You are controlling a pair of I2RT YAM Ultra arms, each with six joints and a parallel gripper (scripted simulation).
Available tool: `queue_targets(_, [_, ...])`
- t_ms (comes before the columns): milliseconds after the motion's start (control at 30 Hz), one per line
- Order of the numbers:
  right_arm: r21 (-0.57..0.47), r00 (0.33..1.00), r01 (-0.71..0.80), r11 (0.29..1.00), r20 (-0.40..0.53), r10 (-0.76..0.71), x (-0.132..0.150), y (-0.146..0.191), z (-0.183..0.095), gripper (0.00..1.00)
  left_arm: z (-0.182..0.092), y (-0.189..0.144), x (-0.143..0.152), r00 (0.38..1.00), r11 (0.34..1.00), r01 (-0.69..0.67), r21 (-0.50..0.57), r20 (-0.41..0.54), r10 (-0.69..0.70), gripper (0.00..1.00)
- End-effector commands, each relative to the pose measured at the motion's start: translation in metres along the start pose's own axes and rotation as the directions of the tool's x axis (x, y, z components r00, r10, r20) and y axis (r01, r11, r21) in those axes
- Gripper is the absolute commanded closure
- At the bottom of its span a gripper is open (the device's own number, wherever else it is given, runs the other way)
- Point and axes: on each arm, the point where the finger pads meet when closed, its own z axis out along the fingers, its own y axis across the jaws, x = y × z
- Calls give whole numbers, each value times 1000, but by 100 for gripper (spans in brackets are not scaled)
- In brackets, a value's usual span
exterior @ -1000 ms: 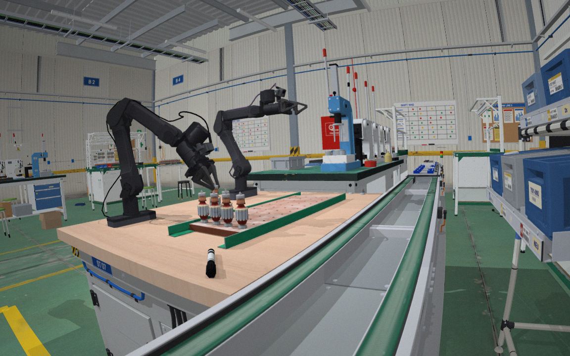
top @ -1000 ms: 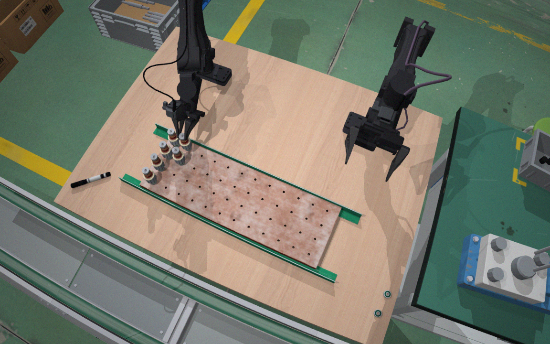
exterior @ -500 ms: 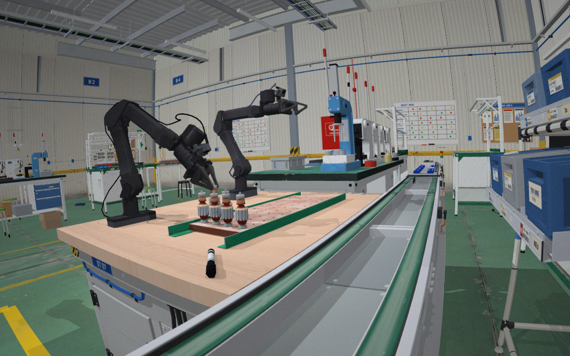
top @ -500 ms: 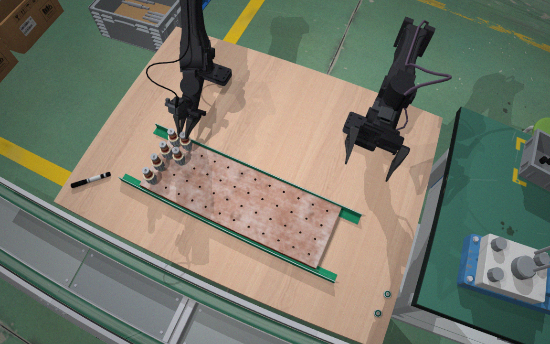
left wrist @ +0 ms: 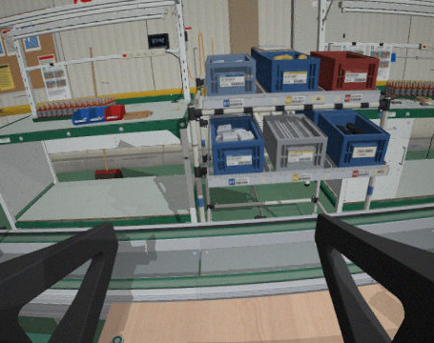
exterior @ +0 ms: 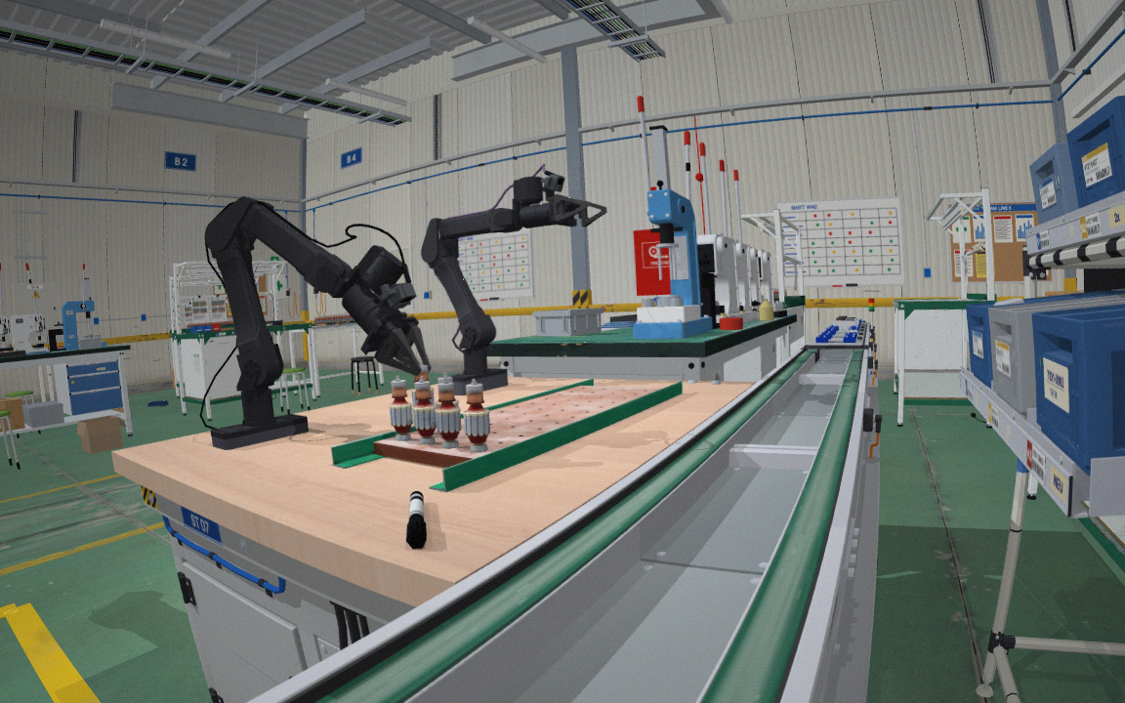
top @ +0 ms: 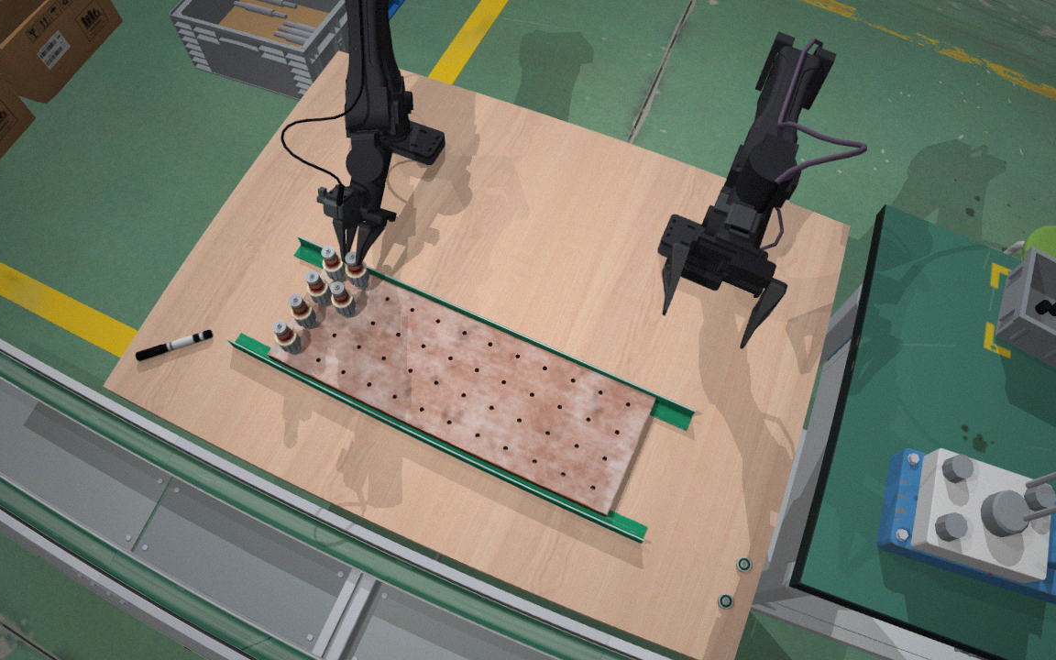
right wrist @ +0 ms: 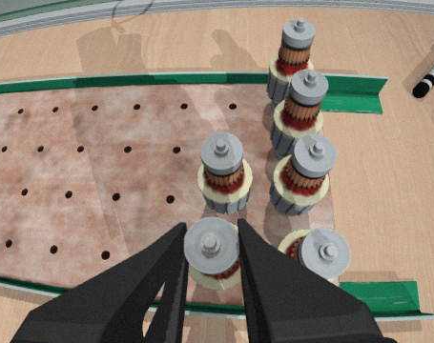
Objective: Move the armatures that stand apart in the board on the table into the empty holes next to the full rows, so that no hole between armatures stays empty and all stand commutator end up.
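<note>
Black fingers of the right gripper (top: 348,258) (exterior: 420,367) (right wrist: 212,224) pinch the grey top of an armature (top: 356,270) (exterior: 424,373) (right wrist: 211,248), upright with its commutator up, at the left, far corner of the board (top: 474,368) (exterior: 566,406) (right wrist: 131,129) as seen from above. Whether its shaft is seated in a hole cannot be told.

Just beside it, nearer, a second armature (top: 342,299) (right wrist: 223,176) stands upright in the same row; the two holes nearer still in that row are empty. To the left, a full row of four armatures (top: 316,289) (exterior: 446,418) (right wrist: 302,111) stands commutator up along the board's left end.

Green rails flank the board: the far rail (top: 673,413) (exterior: 353,454) (right wrist: 381,295) and the near rail (top: 251,345) (exterior: 562,434) (right wrist: 355,102). A black and white marker (top: 174,345) (exterior: 415,519) (right wrist: 430,76) lies on the wooden table (top: 532,196) (exterior: 287,489) (left wrist: 226,319) (right wrist: 379,191), left of the board.

Well apart, on the far right, the left gripper (top: 704,328) (exterior: 595,216) (left wrist: 214,230) has its fingers spread wide with nothing between them.
</note>
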Motion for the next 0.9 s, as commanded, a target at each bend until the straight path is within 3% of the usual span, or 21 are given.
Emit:
queue_targets(0, [-23,987,-57,998,150,60,-52,4,-16,99,-1,-4,-17,1000,1000,-4,15,28,3,0])
queue_targets(867, [-10,994,-32,999,106,33,-30,2,-10,99,-1,-4,-17,1000,1000,-4,15,28,3,0])
